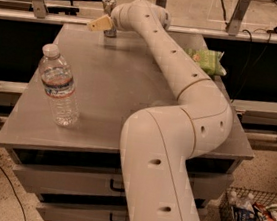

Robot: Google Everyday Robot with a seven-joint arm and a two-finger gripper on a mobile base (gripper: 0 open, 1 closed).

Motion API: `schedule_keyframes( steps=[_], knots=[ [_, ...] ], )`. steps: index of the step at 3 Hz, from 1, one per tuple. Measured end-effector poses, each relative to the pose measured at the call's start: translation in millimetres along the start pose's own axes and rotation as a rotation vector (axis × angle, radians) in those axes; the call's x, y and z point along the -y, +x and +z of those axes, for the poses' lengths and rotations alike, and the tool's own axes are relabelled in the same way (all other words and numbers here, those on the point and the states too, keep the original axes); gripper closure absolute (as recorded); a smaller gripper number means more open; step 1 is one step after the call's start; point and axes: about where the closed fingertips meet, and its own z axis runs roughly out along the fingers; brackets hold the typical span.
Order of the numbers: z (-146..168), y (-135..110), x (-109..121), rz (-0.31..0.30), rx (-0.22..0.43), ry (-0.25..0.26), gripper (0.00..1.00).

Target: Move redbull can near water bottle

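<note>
**Warm, soft light from above**

We see a warm, yellowish cast over the whole scene. The grey table (117,79) takes soft, even light from overhead, with a pale sheen near its middle. The water bottle (59,90) throws only a faint shadow at its base, and small highlights glint on its plastic. The gripper (106,25), at the back edge of the table, is well lit. Under the table's near edge, the drawer fronts are visibly lit, with dark gaps between them.
</note>
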Motion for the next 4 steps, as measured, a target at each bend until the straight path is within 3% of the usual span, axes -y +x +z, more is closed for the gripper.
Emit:
schedule_keyframes(
  steps=[1, 2, 4],
  knots=[
    [4.6, 10.8, 13.4, 0.034, -0.018, 0.047, 0.00],
    [11.3, 13.5, 18.0, 0.064, -0.007, 0.061, 0.17],
    [7.0, -0.4, 23.3, 0.093, 0.051, 0.044, 0.71]
  ],
)
